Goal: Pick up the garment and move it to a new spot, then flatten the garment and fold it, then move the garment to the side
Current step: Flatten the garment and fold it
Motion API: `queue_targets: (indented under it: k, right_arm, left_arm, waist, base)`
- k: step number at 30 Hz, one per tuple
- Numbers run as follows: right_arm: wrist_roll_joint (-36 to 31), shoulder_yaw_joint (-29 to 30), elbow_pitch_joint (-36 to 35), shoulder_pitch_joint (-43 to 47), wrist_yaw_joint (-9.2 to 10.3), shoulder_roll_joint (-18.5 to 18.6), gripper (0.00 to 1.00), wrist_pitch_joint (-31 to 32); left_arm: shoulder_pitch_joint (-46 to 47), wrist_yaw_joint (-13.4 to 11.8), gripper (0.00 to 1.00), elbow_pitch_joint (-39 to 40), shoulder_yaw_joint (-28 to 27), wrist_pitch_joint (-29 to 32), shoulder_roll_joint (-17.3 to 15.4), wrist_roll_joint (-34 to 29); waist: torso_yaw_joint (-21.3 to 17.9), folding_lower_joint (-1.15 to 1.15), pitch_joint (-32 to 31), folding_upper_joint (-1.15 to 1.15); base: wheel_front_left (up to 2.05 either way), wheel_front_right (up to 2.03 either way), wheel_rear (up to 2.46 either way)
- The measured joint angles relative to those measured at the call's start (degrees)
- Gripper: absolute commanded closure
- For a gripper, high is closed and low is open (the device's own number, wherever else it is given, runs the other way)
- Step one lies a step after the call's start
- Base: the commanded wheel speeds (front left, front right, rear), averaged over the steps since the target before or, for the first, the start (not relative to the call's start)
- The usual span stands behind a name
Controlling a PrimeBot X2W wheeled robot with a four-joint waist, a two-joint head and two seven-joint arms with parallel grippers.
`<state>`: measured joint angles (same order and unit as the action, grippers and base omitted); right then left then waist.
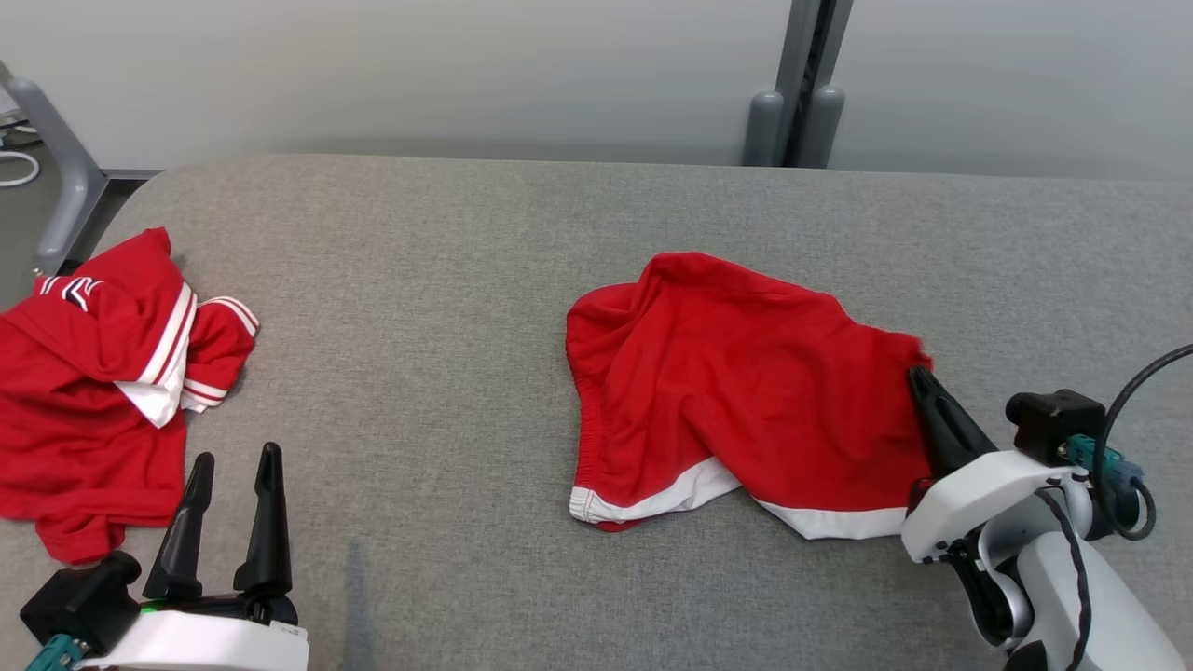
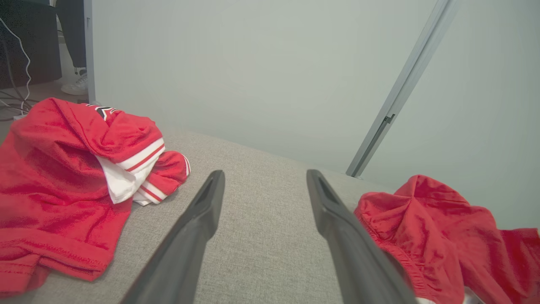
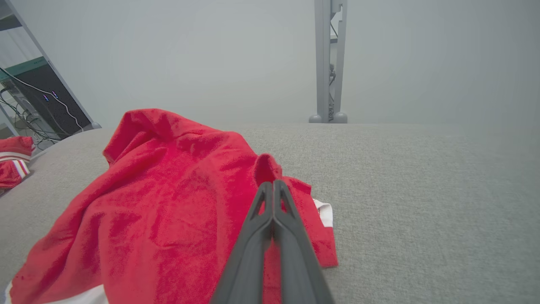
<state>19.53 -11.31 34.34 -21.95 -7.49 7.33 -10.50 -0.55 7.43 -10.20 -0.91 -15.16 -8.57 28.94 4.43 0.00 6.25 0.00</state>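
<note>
Garment (image 1: 736,373) right edge pinched in right end effector (image 1: 918,375); left end effector (image 1: 238,454) spread, empty, over table (image 1: 419,280).

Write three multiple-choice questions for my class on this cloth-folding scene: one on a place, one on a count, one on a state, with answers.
1. Where on the grey table does the striped garment lie?
A) left edge B) centre C) right edge
2. How many red garments lie on it?
A) one B) two C) three
3. How does the right gripper stand?
A) wide open B) shut on the white-hemmed garment C) shut on nothing
Answers: 1 A, it sits at the head view's left side; 2 B, the striped one and the white-hemmed one; 3 B, its fingers meet with red fabric pinched at their tips.
</note>
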Motion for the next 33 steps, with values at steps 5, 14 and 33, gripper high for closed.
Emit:
queue_targets:
  k: [5, 14, 33]
  right_arm:
    - [0.05, 2.93, 0.75, 0.13, 0.0, 0.83, 1.0, 0.48]
    - [-0.65, 8.13, 4.6, 0.12, 0.0, 2.24, 1.0, -0.33]
    - [-1.16, 6.47, -0.47, 5.1, 0.0, -1.25, 0.0, -2.97]
  left_arm:
    - [0.97, 0.0, 0.0, -0.14, 0.48, 0.0, -0.2, 0.01]
    - [1.01, 0.0, 0.0, -0.62, 1.14, 0.0, -0.56, 0.33]
    - [0.38, 0.0, 0.0, -1.29, 2.37, 0.0, -1.04, -0.14]
  waist:
    - [-0.99, 0.0, 0.15, 0.0]
    - [-1.58, 0.0, 0.0, 0.0]
    - [-4.13, 0.0, -3.53, 0.0]
  base:
    - [0.0, 0.0, 0.0]
    - [0.0, 0.0, 0.0]
    - [0.0, 0.0, 0.0]
